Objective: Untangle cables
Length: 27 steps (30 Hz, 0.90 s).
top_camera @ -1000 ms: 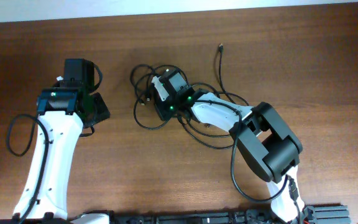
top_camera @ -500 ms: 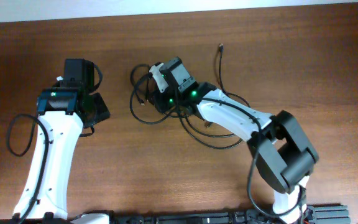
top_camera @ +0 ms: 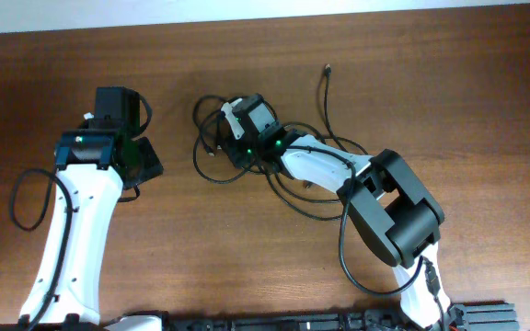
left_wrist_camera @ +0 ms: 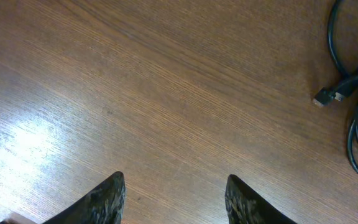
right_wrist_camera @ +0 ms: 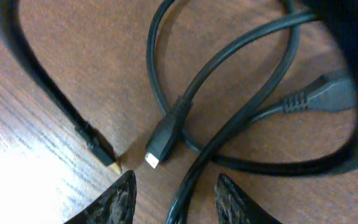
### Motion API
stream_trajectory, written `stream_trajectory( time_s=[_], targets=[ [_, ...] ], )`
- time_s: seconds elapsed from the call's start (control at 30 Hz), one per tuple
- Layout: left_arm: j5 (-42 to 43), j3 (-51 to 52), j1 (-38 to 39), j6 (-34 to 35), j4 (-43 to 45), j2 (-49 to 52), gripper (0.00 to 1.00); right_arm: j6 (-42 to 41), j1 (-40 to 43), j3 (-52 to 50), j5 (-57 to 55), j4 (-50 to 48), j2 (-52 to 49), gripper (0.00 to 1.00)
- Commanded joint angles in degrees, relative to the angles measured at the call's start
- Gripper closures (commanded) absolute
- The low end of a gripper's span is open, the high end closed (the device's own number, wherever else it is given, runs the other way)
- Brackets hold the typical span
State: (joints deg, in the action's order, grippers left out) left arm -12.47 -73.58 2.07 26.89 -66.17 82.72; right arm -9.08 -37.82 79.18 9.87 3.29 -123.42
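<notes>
The cables [top_camera: 212,152] lie as a tangle of thin black loops at the table's middle, with one loose end [top_camera: 326,69] reaching toward the far edge. My right gripper [top_camera: 232,145] hovers low over the tangle's left part. In the right wrist view it [right_wrist_camera: 176,177] is open; a black cable [right_wrist_camera: 191,180] runs up between the fingers without being pinched. A silver-tipped plug [right_wrist_camera: 160,148] and a gold-tipped plug [right_wrist_camera: 101,150] lie just ahead of the fingertips. My left gripper [top_camera: 147,164] [left_wrist_camera: 176,186] stands open over bare wood, left of the tangle, whose plug [left_wrist_camera: 328,95] shows at its view's right edge.
The wooden table [top_camera: 431,101] runs to a pale wall edge at the back. The left arm's own thick black wire [top_camera: 17,198] loops beside its base. More cable loops [top_camera: 316,198] lie under the right arm's forearm.
The right gripper has gone from shut to open over the tangle. Its elbow swung out to the right and came back. The left arm has not moved.
</notes>
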Motion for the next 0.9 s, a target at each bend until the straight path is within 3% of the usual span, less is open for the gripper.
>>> stream_trajectory(
  time_s=[0.0,0.23,0.47,0.73,0.87],
  targets=[
    [-0.4,0.5,-0.4,0.9,-0.3,-1.0,0.47,-0.2,-0.5,0.1,-1.5,-0.6,-1.6,0.59],
    [-0.4,0.5,-0.4,0.9,-0.3,-1.0,0.48,-0.4,-2.1,0.1,-1.2,-1.5,-3.4,0.60],
    [-0.4,0.5,-0.4,0.9,-0.3,-1.0,0.48,-0.4,-1.9,0.2,-1.6,-1.6,-3.0,0.95],
    [-0.4,0.5,-0.4,0.9,-0.3,-1.0,0.48,-0.4,0.4,0.2,-1.3,1.3,3.8,0.96],
    [-0.4,0.5,-0.4,0.9,-0.3,-1.0,0.47,-0.4,0.5,0.2,-0.5,8.9,9.2,0.96]
  ],
)
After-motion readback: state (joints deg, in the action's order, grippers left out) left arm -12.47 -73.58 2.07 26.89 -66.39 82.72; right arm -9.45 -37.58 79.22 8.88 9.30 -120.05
